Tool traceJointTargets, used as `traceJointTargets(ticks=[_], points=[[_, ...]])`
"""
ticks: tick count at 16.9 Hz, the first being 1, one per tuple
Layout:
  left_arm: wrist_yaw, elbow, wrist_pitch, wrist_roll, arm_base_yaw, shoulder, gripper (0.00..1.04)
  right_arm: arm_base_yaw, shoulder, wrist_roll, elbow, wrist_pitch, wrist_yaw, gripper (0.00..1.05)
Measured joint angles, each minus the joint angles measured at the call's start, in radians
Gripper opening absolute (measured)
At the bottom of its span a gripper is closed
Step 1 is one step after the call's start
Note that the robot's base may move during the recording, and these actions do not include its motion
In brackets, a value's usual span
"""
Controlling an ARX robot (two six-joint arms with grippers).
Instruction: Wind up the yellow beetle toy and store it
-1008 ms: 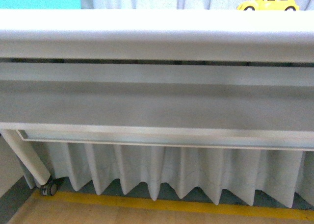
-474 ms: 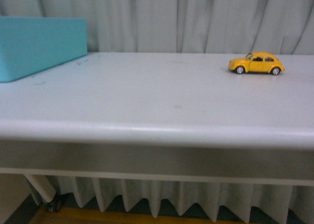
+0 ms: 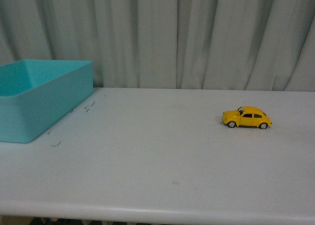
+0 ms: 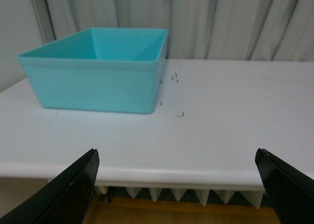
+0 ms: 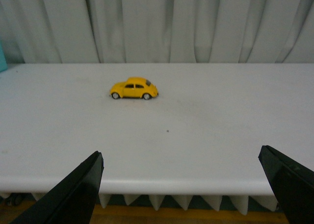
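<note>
The yellow beetle toy (image 3: 246, 117) stands on its wheels on the right part of the white desk (image 3: 147, 156), side-on to the front view and well apart from the open teal bin (image 3: 44, 99) at the far left. A pale pleated curtain (image 3: 197, 38) hangs behind the desk. The left claw (image 4: 175, 155) faces the bin and the right claw (image 5: 180, 153) faces the toy, both at the desk's near edge with fingers spread wide, touching nothing.
</note>
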Motion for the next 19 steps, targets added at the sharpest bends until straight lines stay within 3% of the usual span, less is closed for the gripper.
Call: traceJointTargets(ticks=[19], points=[[0.0,0.0,0.0,0.0,0.0,0.0,0.98,0.0,0.0,0.003,0.0,0.0,0.0,0.98]])
